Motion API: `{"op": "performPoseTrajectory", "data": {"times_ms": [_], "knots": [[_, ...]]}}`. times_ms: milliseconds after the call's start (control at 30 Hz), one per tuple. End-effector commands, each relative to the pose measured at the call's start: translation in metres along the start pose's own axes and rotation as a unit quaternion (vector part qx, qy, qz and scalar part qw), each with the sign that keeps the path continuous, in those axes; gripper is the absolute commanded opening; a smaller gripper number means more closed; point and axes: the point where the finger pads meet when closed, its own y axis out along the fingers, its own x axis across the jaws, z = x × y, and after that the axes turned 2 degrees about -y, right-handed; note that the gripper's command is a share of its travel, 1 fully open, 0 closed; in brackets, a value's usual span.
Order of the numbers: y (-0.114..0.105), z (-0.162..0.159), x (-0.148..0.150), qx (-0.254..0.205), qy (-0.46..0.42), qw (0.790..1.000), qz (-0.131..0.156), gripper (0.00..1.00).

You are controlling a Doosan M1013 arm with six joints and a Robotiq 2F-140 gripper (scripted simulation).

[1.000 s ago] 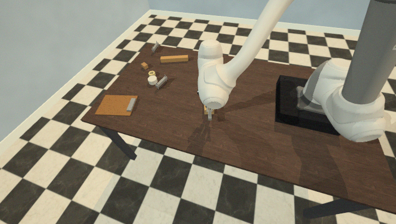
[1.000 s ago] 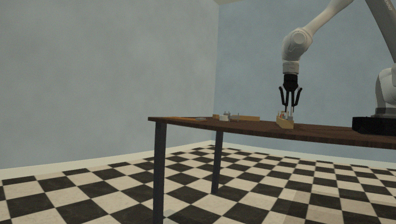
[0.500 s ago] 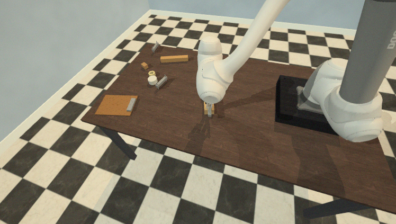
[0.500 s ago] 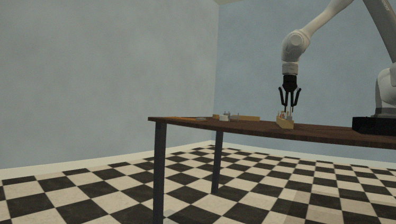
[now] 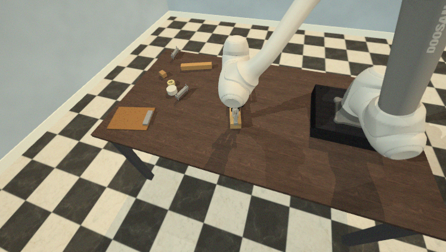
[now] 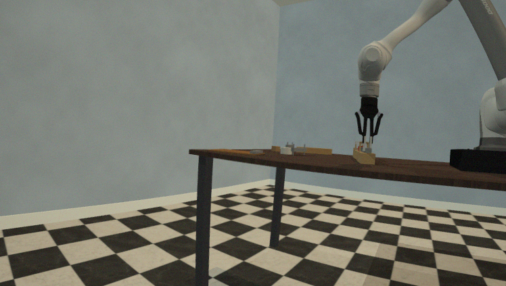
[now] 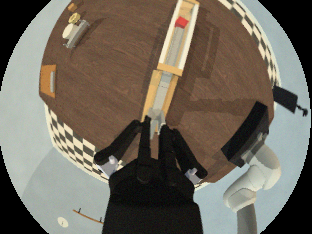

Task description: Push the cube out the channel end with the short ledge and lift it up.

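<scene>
There, the red cube [image 7: 180, 21] lies in the channel [image 7: 188, 7] right at the tip of the tool [image 7: 156, 123].

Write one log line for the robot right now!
end effector shut on grey stick | stick at channel end | red cube inside channel

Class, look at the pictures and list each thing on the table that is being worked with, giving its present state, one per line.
pincer: shut on the grey push stick, pointing straight down.
grey push stick: gripped, reaching along the inside of the channel.
red cube: inside the channel, near its far end, not lifted.
channel: lying flat on the table.
</scene>
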Motion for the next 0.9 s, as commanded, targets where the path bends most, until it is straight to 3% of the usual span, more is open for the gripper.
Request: {"op": "performPoseTrajectory", "data": {"times_ms": [0, 867], "knots": [[0.0, 0.012, 0.0, 0.0, 0.0, 1.0, 0.0, 0.0], [0.0, 0.068, 0.002, 0.0, 0.0, 1.0, 0.0, 0.0]]}}
